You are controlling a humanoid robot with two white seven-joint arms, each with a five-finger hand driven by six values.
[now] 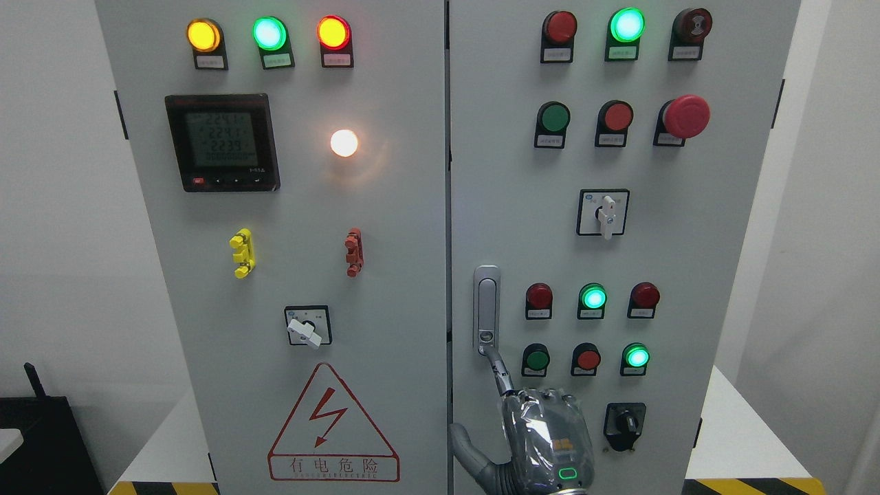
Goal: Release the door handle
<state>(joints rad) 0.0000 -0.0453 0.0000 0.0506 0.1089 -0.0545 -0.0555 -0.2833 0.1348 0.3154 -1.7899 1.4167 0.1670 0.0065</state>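
Chrome door handle (486,309), one fingertip on its lower end.

Steel and stiff, I judge the door handle a slick, rigid lever set flush in its slot on the cabinet door (591,240); its lower end, by the lock, is where I'd take or leave it. It sits just right of the seam between the two doors. This is my right hand (543,433); it hangs just below the handle, forefinger (500,371) stretched up touching the handle's foot, thumb spread wide, other fingers folded, gripping nothing.
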